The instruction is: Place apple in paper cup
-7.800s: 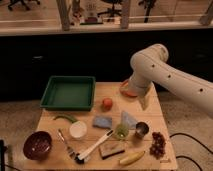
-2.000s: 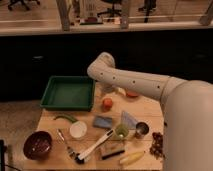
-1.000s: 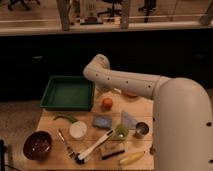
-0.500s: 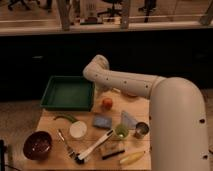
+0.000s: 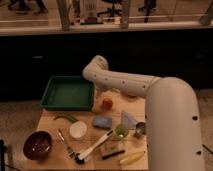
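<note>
**Gripper above the apple, cup yet to be reached**

The apple [image 5: 107, 103] sits on the table [image 5: 48, 123] just beside the green tray [image 5: 67, 92], at its 4 o'clock. The gripper [image 5: 103, 94] hangs at the apple's 12 o'clock, under the bend of the arm [image 5: 125, 82]. I cannot tell whether the gripper is parted or closed, nor whether it touches the fruit. The paper cup [image 5: 78, 129] stands apart, between 7 and 8 o'clock from the apple. An off-centre pinch could send the round fruit rolling toward the tray wall or the blue sponge [image 5: 101, 121]. The cup looks light and only a little wider than the apple, so a misaligned release may tip it. The broad arm hides the table's 3 o'clock side and crowds the metal cup [image 5: 140, 129].
</note>
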`<action>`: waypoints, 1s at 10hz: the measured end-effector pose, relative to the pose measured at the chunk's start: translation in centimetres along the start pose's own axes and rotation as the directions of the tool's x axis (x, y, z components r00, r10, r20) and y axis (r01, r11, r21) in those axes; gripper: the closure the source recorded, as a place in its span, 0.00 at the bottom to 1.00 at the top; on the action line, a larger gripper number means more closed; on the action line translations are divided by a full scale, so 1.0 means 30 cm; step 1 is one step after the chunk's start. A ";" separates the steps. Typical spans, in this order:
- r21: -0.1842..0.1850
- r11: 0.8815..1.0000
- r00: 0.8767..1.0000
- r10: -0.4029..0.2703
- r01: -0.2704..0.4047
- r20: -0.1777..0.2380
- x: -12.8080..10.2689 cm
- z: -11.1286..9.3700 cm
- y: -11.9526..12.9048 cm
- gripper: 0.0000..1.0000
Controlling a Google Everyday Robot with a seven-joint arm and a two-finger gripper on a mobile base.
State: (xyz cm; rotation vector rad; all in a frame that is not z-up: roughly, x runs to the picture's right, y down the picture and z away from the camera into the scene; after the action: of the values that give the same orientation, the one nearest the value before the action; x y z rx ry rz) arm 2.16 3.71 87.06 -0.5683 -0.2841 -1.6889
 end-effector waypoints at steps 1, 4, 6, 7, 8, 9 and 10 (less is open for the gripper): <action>0.004 1.000 1.000 0.024 -0.024 0.014 -0.016 0.014 0.016 0.20; 0.022 0.997 0.996 0.072 -0.073 0.048 -0.044 0.045 0.023 0.20; 0.030 0.995 0.993 0.096 -0.098 0.075 -0.060 0.074 0.022 0.20; 0.034 0.994 0.991 0.104 -0.107 0.085 -0.066 0.087 0.020 0.20; 0.040 0.992 0.988 0.119 -0.123 0.097 -0.071 0.103 0.027 0.20; 0.045 0.990 0.986 0.129 -0.134 0.109 -0.078 0.118 0.032 0.20; 0.066 0.987 0.983 0.137 -0.146 0.118 -0.079 0.134 0.033 0.20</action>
State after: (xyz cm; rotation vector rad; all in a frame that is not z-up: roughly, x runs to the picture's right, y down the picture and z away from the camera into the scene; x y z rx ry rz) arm 4.23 7.48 89.11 -0.6162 -0.3780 -1.5055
